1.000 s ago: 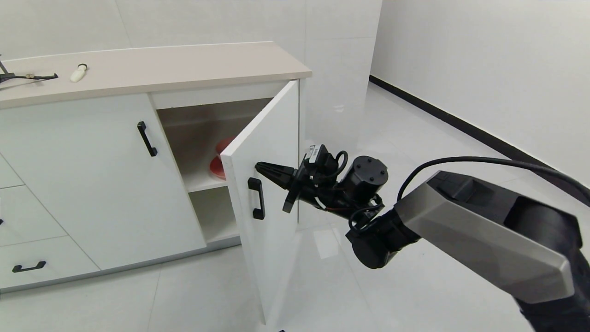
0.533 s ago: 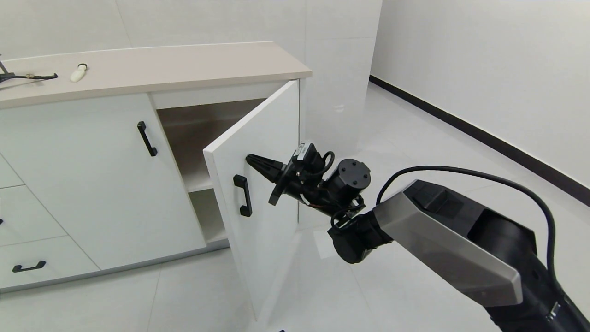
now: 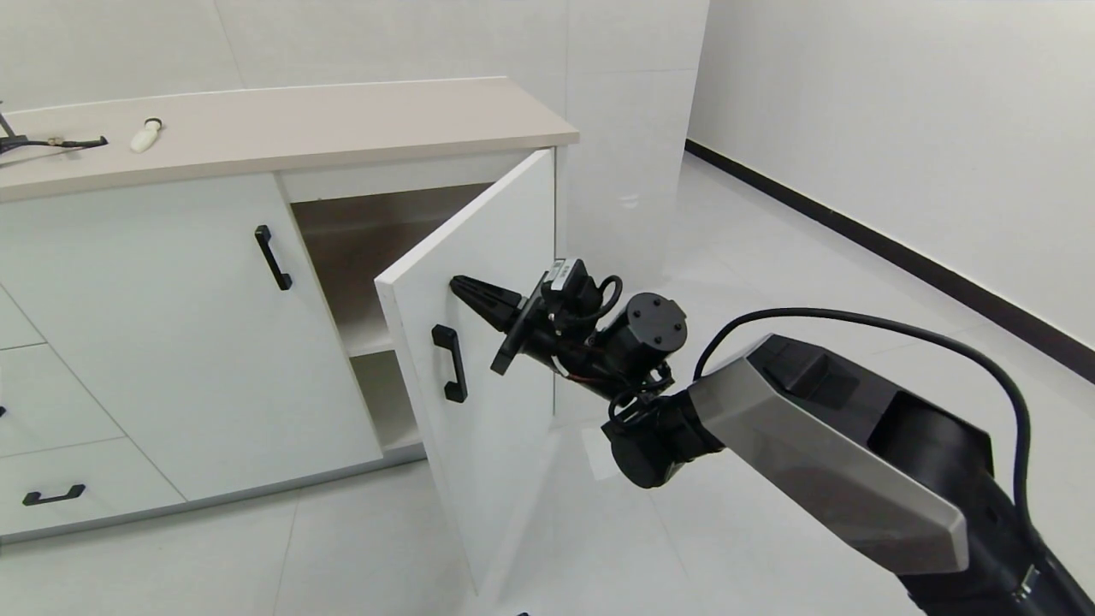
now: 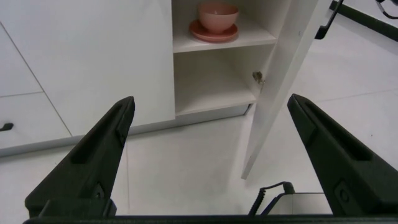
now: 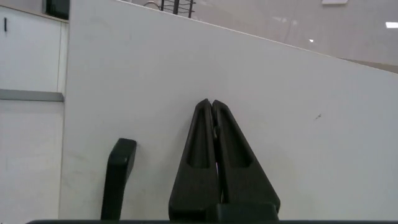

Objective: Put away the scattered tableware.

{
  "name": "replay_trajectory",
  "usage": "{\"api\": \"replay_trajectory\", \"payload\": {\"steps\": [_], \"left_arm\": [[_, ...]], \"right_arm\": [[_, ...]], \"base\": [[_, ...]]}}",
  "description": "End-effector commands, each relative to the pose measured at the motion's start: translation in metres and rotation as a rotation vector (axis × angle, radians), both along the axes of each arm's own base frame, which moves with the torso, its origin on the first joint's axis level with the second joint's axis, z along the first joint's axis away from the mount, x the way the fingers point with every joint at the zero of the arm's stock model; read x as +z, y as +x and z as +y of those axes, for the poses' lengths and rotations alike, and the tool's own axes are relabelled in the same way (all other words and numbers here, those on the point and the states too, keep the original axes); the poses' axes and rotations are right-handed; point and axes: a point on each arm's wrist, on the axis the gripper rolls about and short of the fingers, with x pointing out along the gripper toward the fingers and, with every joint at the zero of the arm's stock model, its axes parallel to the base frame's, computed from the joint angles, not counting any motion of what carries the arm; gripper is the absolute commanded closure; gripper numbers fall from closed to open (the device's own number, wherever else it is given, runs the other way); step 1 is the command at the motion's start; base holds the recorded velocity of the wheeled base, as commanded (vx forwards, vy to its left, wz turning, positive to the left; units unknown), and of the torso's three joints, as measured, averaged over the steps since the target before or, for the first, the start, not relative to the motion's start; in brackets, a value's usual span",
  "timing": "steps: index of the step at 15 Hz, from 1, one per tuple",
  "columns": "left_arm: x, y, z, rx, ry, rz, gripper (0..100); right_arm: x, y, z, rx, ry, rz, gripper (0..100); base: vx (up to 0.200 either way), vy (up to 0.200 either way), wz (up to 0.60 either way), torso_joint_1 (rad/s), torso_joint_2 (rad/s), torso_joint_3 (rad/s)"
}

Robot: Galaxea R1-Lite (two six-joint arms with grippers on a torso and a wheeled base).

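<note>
We held our right gripper (image 3: 458, 284), fingers closed on nothing, at the door's (image 3: 505, 231) outer face just hinge-side of its upright handle (image 3: 451, 364), our left gripper (image 4: 211, 102) spread open farther off, while the bowl (image 4: 218, 15) sat on its plate (image 4: 214, 34) on the upper shelf (image 4: 255, 38).

The half-open cabinet door (image 3: 505, 231) stands across the opening, leaving a narrow gap past its handle edge. Inside, the pink bowl (image 4: 218, 14) on its plate (image 4: 199, 32) takes the upper shelf (image 4: 256, 38); the lower shelf (image 4: 211, 99) offers room.
</note>
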Motion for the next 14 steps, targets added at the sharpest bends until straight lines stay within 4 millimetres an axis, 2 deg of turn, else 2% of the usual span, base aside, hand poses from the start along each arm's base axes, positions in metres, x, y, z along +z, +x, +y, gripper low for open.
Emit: {"api": "replay_trajectory", "payload": {"steps": [1,4,6,8,12,13,14], "left_arm": [[0.0,0.0,0.0,0.0,0.0,0.002,0],[0.0,0.0,0.0,-0.002,0.0,0.002,0],[0.0,0.0,0.0,0.0,0.0,0.002,0],[0.0,0.0,0.0,0.0,0.0,0.002,0],[0.0,0.0,0.0,0.0,0.0,0.002,0],[0.0,0.0,0.0,-0.002,0.001,0.002,0],[0.0,0.0,0.0,0.0,0.0,0.002,0]], "right_arm": [[-0.008,-0.003,0.006,0.014,-0.008,0.008,100],[-0.024,-0.003,0.028,0.046,0.019,-0.022,100],[-0.018,-0.006,0.043,0.076,0.074,-0.078,100],[-0.013,-0.011,0.047,0.091,0.086,-0.092,100],[0.037,-0.019,0.04,0.093,0.152,-0.163,100],[0.054,-0.021,0.037,0.092,0.175,-0.187,100],[0.083,-0.027,0.029,0.09,0.21,-0.226,100]], "base": [[0.0,0.0,0.0,0.0,0.0,0.0],[0.0,0.0,0.0,0.0,0.0,0.0],[0.0,0.0,0.0,0.0,0.0,0.0],[0.0,0.0,0.0,0.0,0.0,0.0],[0.0,0.0,0.0,0.0,0.0,0.0],[0.0,0.0,0.0,0.0,0.0,0.0],[0.0,0.0,0.0,0.0,0.0,0.0]]}}
